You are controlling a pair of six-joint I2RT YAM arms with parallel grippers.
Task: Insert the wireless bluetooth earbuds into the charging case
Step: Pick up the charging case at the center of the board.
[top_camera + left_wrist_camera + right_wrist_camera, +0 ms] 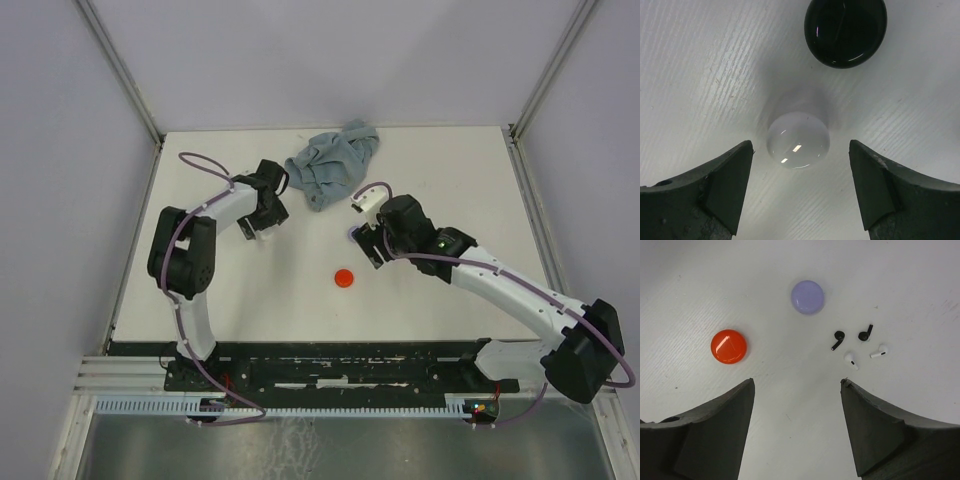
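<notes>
Before the spread right tool [796, 383]: four tiny stemmed earbuds [850, 359], two black, two white.

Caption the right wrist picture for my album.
Open right tool over glossy red round disc, lilac disc, two black plastic earbuds, two white plastic earbuds.

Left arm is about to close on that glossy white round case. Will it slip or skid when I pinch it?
Likely slippery: the glossy white round case shows sharp highlights, so the open left gripper could squeeze it out. It looks rigid. Lying flat, it should slide, not roll.
</notes>
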